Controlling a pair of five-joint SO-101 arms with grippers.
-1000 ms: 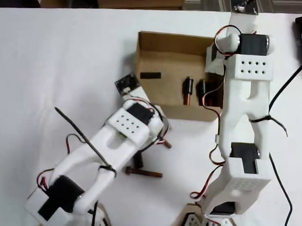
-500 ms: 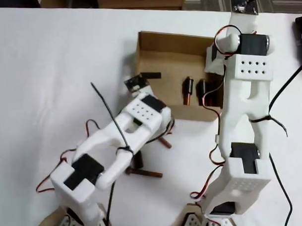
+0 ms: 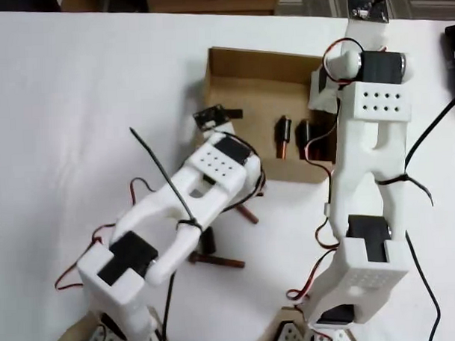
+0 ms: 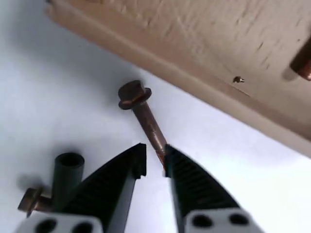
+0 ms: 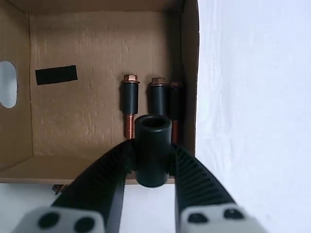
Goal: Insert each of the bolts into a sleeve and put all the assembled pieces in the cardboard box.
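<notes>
The left gripper [image 4: 154, 153] is hanging low over the table [image 4: 58, 97], its fingers standing slightly apart with the threaded tip of a bolt [image 4: 146, 121] between them. That bolt is lying on the table just outside the long wall of the cardboard box [image 4: 204, 92]. A loose sleeve [image 4: 67, 177] is standing upright near it, with a second bolt [image 4: 30, 201] lying beside its base. The right gripper [image 5: 153, 151] is clamping a held sleeve [image 5: 153, 131] upright above the box's edge. Three assembled pieces [image 5: 129, 102] are lying side by side in the box by its right wall.
</notes>
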